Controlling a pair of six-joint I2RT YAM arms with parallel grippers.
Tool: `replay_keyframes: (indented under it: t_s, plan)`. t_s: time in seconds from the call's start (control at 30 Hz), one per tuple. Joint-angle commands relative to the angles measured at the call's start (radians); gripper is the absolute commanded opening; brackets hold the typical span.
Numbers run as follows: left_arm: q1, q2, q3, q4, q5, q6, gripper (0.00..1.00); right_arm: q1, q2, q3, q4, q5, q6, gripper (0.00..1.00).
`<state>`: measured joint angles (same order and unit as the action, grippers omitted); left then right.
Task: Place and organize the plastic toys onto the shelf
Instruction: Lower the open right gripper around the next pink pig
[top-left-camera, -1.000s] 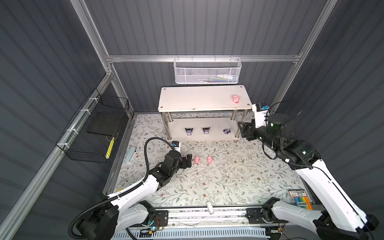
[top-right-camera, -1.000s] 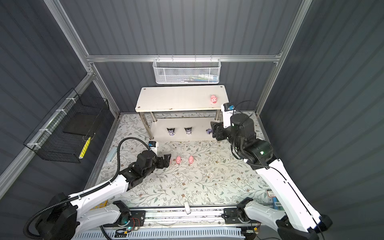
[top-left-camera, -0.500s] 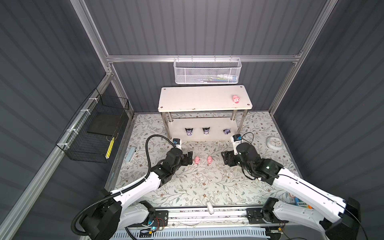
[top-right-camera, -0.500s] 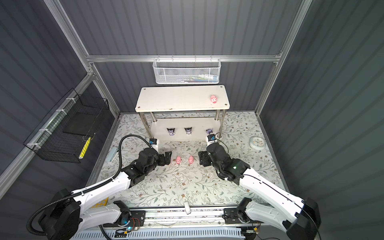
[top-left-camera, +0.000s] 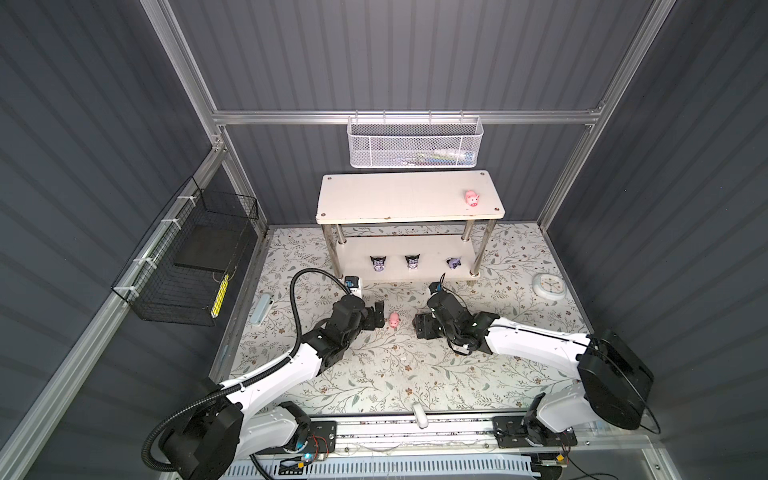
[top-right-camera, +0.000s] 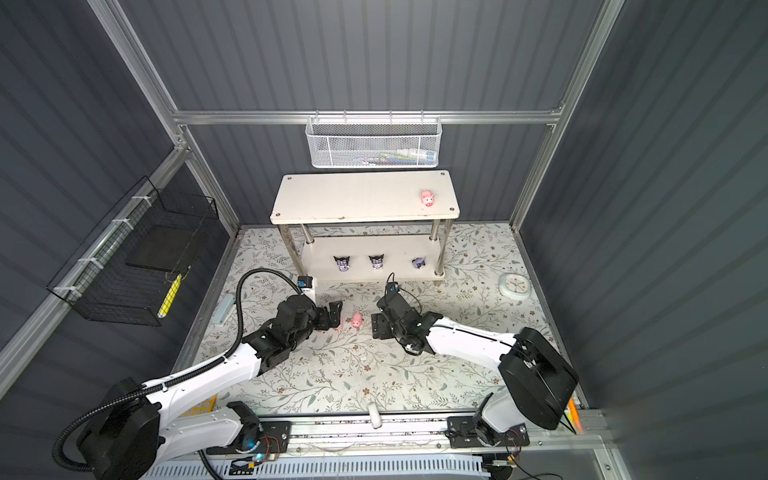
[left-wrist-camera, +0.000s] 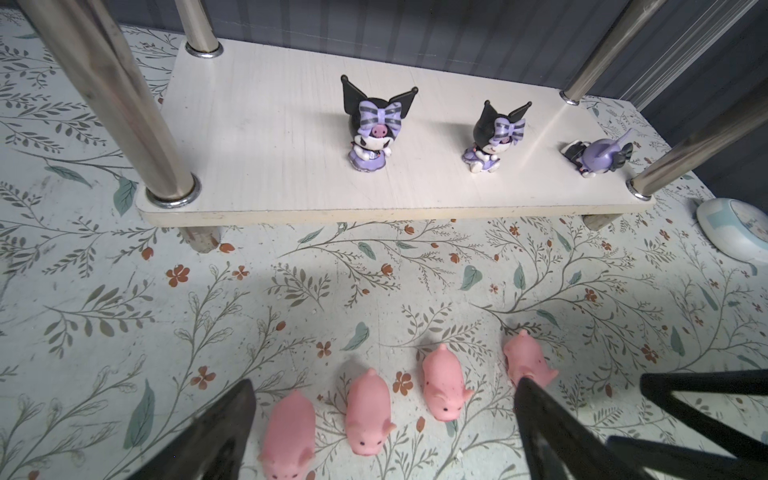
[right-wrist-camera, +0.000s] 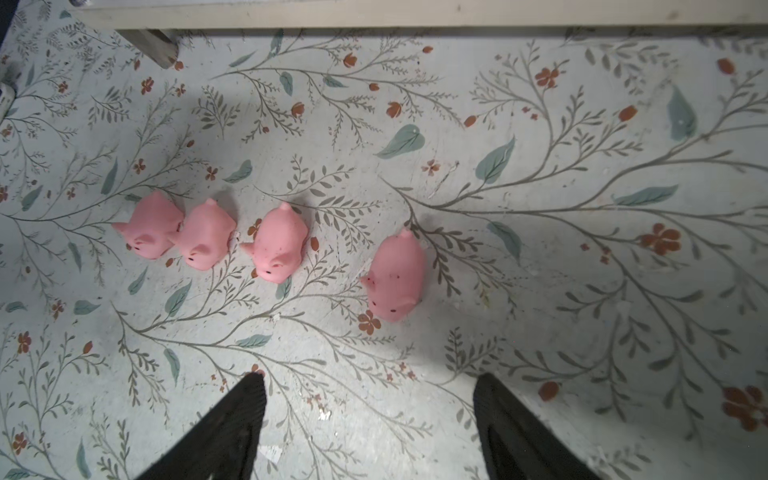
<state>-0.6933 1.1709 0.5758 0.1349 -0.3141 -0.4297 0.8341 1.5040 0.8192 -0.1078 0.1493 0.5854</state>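
Counting 3 black-purple figures (left-wrist-camera: 376, 124) on shelf (top-left-camera: 395, 199) lower board: two upright, rightmost tipped on its side. Up top, 1 pig (top-left-camera: 472, 198) at right end. Leaves 4 pigs (right-wrist-camera: 276, 245) rowed on bench (top-left-camera: 374, 374), w/ left jaws spread around most of the row, nothing pinched, and right jaws spread, empty, just short of it. From both top views, most of row hidden by arms; full pig count via wrist views only.
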Motion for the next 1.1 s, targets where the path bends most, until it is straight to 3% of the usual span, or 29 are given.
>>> replay_keyframes:
  t_s: [0.0,0.47,0.8,1.07]
  plan:
    - [-0.003,-0.015,0.025,-0.015,-0.015,0.017,0.97,0.005,0.039,0.036,0.047,-0.023,0.032,0.81]
    - [-0.003,-0.022,0.015,-0.019,-0.018,0.012,0.97,0.005,0.227,0.16,-0.001,0.04,0.025,0.78]
    - [-0.003,-0.033,0.009,-0.024,-0.016,0.016,0.97,0.003,0.283,0.191,-0.042,0.053,0.057,0.74]
    - [-0.003,-0.034,0.01,-0.024,-0.017,0.017,0.97,0.003,0.315,0.213,-0.066,0.063,0.069,0.61]
